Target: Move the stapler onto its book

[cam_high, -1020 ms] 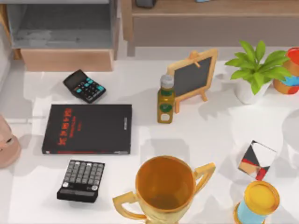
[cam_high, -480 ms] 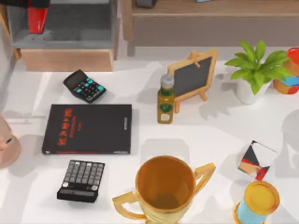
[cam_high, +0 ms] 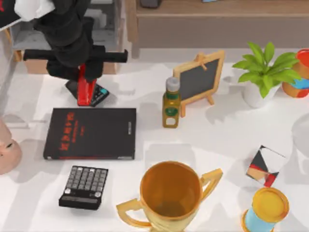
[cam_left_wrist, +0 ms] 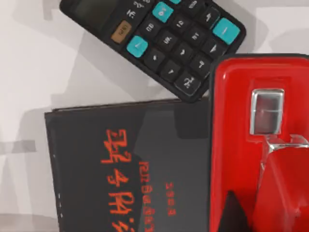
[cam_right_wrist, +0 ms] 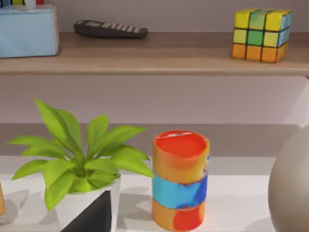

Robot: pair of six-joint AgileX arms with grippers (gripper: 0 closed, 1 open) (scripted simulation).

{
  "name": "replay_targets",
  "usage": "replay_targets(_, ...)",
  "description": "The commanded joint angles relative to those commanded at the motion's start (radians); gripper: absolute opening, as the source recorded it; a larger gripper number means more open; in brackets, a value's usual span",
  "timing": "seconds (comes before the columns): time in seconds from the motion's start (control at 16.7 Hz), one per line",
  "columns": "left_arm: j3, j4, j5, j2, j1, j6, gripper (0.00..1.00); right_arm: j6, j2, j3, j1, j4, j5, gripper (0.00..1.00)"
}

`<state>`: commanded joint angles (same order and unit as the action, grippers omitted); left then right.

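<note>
The left gripper [cam_high: 86, 72] was closed on the red stapler [cam_high: 85, 92], holding it above the small calculator [cam_high: 99, 94], just behind the black book [cam_high: 96, 133] on the table [cam_high: 217, 130].

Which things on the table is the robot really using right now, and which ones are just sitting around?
For the job:
- red stapler, held by the left tool
- black book

Just lying about:
- small calculator
- big calculator
- bottle
- little chalkboard
- plant
- gold cup
- patterned square
- two cans
</note>
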<state>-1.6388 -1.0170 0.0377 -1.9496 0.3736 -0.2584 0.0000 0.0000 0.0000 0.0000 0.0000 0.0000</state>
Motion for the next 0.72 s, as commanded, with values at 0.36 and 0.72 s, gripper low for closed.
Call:
replay_targets(0.36,0.103,-0.006,0.0,-0.032,0.014,-0.095,0.0,0.0,0.0,0.0,0.0,0.0,0.0,1.0)
replay_targets(0.72,0.102,-0.001,0.005,-0.028,0.018,-0.082,0.0,0.0,0.0,0.0,0.0,0.0,0.0,1.0)
